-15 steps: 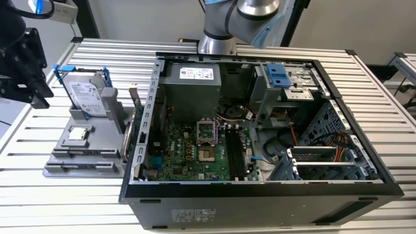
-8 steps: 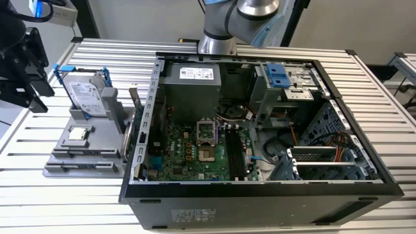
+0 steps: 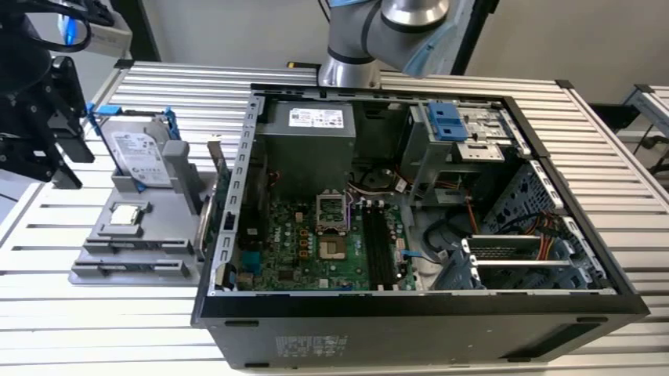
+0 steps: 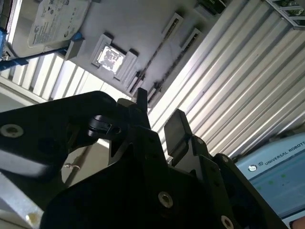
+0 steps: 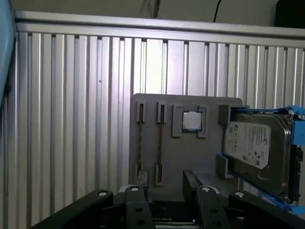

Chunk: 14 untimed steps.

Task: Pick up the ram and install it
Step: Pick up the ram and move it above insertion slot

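Looking past our black end effector (image 5: 167,193), we find it released, empty; the thin dark ram stick (image 5: 160,143) stands edge-up in a grey slotted holder (image 5: 190,155), apparently so its top edge is free for pinching.

The ram (image 5: 160,143) is a thin dark stick standing on its long edge, held in the end slots of a grey holder (image 5: 190,152). A second stick (image 5: 140,143) stands parallel just beside it.
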### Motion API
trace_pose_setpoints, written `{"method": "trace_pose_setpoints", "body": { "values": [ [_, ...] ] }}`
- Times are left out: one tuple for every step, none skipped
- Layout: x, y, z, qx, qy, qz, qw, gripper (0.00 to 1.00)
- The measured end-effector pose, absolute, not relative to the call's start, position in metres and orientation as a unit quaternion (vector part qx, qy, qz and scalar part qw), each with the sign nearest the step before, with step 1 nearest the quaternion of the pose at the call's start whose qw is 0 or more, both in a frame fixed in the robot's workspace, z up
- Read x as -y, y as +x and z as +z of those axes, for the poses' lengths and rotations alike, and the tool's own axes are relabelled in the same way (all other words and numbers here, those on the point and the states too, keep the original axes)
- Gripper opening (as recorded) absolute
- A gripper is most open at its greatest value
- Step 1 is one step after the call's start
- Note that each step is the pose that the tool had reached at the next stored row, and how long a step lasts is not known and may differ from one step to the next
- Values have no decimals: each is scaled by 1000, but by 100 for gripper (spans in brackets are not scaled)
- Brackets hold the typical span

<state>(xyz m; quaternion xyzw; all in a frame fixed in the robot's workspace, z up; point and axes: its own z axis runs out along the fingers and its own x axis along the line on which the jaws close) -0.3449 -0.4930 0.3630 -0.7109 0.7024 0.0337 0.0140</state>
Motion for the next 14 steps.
{"method": "trace_pose_setpoints", "body": {
  "values": [
    [492, -345, 363, -702, -711, 29, 13, 100],
    [492, -345, 362, -702, -711, 24, 15, 100],
    [492, -345, 361, -703, -711, 22, 17, 100],
    [492, -345, 360, -703, -710, 21, 18, 100],
    [492, -345, 358, -706, -708, 20, 18, 100],
    [492, -345, 357, -710, -704, 20, 18, 100],
    [492, -345, 355, -713, -700, 20, 18, 100],
    [492, -345, 353, -716, -697, 20, 18, 100],
    [492, -345, 351, -717, -696, 20, 19, 100],
    [492, -345, 349, -718, -696, 20, 19, 100],
    [492, -345, 348, -718, -696, 20, 19, 100],
    [492, -345, 346, -718, -696, 20, 19, 100],
    [492, -345, 344, -718, -696, 20, 19, 100],
    [492, -345, 342, -718, -696, 20, 19, 100]
  ]
}}
